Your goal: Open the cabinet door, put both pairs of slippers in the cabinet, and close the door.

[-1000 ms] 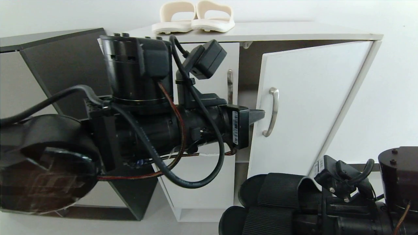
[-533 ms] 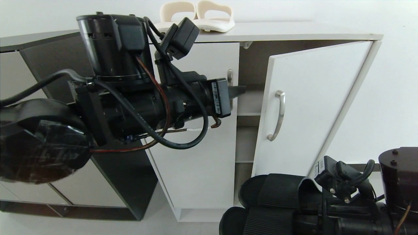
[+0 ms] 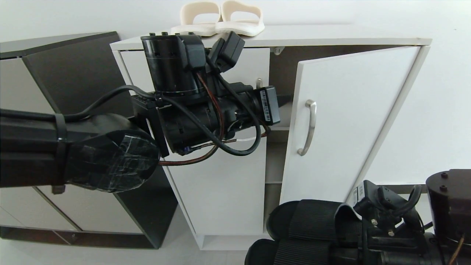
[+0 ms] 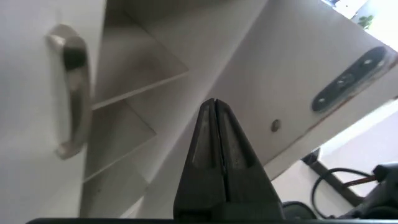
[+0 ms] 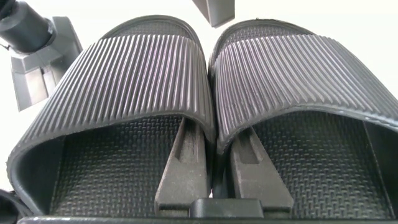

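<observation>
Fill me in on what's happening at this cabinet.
The cabinet door on the right stands partly open. The left gripper, fingers shut, points into the gap beside it, with the shelves inside in sight. The right gripper holds the black slippers low in front of the cabinet, one finger inside each, pinching their inner sides together. The cream slippers sit on the cabinet top; neither pair is inside yet.

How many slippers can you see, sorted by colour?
Black slippers: 2, held together in the right gripper.
Cream slippers: 2, side by side on the cabinet top.
Total: 4 slippers.
</observation>
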{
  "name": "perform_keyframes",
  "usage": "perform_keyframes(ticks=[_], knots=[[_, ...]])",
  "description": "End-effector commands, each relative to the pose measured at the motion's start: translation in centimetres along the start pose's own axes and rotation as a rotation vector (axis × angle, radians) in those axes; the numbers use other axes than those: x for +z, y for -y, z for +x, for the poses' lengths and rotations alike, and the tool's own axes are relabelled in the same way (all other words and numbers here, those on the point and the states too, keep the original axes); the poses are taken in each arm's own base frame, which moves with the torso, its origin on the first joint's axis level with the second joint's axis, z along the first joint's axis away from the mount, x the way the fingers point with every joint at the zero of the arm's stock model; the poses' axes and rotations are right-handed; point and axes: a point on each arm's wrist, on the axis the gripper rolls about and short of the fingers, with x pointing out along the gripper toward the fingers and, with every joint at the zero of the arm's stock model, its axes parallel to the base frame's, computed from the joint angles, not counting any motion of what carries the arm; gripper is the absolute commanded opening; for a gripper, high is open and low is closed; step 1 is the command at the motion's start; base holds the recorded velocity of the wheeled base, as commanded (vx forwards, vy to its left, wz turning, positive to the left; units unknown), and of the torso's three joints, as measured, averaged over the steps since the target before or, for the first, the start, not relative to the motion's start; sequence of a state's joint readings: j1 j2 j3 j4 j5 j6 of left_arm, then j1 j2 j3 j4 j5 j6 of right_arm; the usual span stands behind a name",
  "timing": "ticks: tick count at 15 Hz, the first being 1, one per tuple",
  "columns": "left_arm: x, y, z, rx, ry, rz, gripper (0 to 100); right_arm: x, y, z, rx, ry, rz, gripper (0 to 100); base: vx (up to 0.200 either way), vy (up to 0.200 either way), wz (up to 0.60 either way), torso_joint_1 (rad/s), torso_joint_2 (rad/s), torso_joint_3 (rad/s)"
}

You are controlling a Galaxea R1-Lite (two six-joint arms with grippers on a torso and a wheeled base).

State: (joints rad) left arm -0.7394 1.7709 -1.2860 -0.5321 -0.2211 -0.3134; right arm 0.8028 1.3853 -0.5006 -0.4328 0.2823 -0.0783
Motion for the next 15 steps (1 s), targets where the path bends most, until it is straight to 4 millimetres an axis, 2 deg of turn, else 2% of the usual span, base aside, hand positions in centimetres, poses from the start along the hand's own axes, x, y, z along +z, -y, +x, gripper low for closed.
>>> perform_keyframes(ticks=[1, 4, 6, 8, 9, 11, 12, 15], knots=[[-0.2, 0.3, 0.4, -0.011, -0.005, -0.016, 0, -0.2, -0.3, 0.0, 0.013, -0.007, -0.001, 0, 0.0, 0.0, 0.0, 0.0, 0.0, 0.0], [-0.5, 0.6, 0.5, -0.017, -0.013, -0.018, 0, -0.8, -0.9, -0.1, 0.048, -0.023, -0.007, 0, -0.2, 0.0, 0.0, 0.004, 0.0, 0.002], [-1.3, 2.2, 1.0, -0.058, -0.035, -0.02, 0, -1.0, -2.9, -1.3, 0.159, 0.008, -0.052, 0, -0.2, 0.0, 0.0, 0.0, 0.0, 0.002], [-2.0, 4.3, 1.1, -0.116, -0.054, -0.022, 0, -1.0, -3.4, -1.5, 0.184, 0.01, -0.066, 0, -0.2, 0.0, 0.0, 0.0, 0.0, 0.005], [-2.1, 4.8, 1.2, -0.128, -0.056, -0.021, 0, -1.0, -3.4, -1.3, 0.181, 0.006, -0.063, 0, -0.2, 0.0, 0.0, 0.007, 0.0, -0.002], [-2.1, 4.7, 1.1, -0.112, -0.051, -0.016, 0, -1.2, -3.0, -1.0, 0.161, -0.005, -0.052, 0, -0.2, 0.0, 0.0, 0.005, 0.0, 0.002], [-1.9, 4.2, 0.9, -0.082, -0.03, -0.012, 0, -1.1, -2.8, -1.0, 0.151, -0.003, -0.048, 0, 0.0, 0.0, 0.0, 0.0, 0.0, 0.0], [-0.5, 3.5, -1.6, -0.047, 0.05, 0.0, 0, -1.1, -2.4, -1.1, 0.13, 0.001, -0.041, 0, 0.0, 0.0, 0.0, 0.0, 0.0, 0.0]])
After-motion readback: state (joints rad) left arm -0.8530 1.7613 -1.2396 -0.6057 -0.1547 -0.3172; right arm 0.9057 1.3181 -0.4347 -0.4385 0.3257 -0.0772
